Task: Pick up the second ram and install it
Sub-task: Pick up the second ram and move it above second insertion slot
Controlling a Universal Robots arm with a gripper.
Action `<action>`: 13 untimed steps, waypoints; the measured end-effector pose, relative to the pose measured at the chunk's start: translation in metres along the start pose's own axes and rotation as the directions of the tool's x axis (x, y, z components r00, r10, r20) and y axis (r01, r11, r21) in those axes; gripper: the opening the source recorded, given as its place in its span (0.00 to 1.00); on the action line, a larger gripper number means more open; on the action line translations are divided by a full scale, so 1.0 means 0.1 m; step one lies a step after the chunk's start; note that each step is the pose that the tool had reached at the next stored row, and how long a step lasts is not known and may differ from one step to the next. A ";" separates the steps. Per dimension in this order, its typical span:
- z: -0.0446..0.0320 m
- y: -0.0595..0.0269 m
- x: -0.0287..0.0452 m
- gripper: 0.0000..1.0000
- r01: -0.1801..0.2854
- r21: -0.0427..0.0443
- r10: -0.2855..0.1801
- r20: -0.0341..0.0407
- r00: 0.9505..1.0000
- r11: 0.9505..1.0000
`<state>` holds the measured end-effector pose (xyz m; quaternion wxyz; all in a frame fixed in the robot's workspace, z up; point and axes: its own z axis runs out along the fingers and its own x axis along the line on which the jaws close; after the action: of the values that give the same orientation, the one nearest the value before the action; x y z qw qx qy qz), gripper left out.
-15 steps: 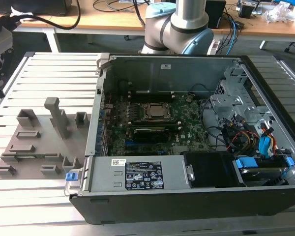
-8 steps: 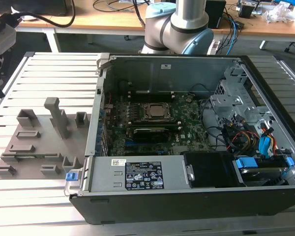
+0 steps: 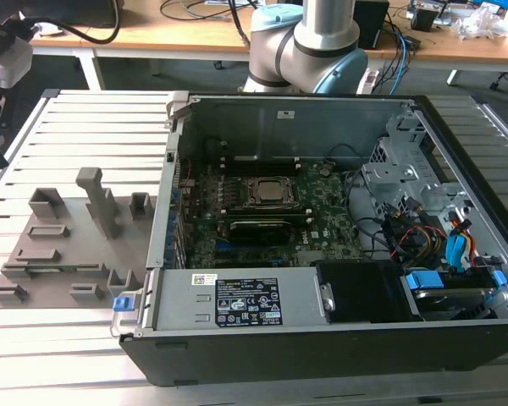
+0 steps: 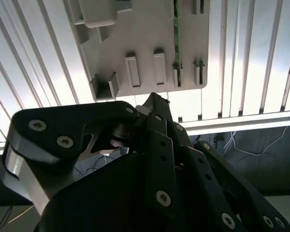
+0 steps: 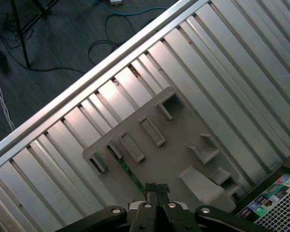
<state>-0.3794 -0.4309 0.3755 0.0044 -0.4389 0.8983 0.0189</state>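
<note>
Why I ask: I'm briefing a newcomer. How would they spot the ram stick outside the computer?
On the slatted table, at the exterior view's left of the open computer case, lies a grey holder tray. The second ram stands on edge in it: the only thin green strip among grey blocks.

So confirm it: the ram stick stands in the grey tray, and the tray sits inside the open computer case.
Not inside: the exterior view shows the grey tray, ram stick in it, on the slatted table beside the open computer case.
</note>
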 end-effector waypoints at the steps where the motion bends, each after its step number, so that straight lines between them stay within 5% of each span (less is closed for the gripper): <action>1: 0.000 0.000 0.000 0.10 0.016 0.000 -0.016 -0.001 1.000 1.000; 6: 0.000 0.000 0.000 0.10 0.097 -0.003 -0.097 -0.003 0.995 0.995; 8: 0.000 0.000 0.000 0.10 0.158 -0.004 -0.158 -0.004 0.987 0.987; 13: 0.000 0.000 0.000 0.10 0.228 -0.006 -0.228 -0.006 0.974 0.974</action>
<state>-0.3794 -0.4309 0.3755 0.0022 -0.5390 0.8421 0.0192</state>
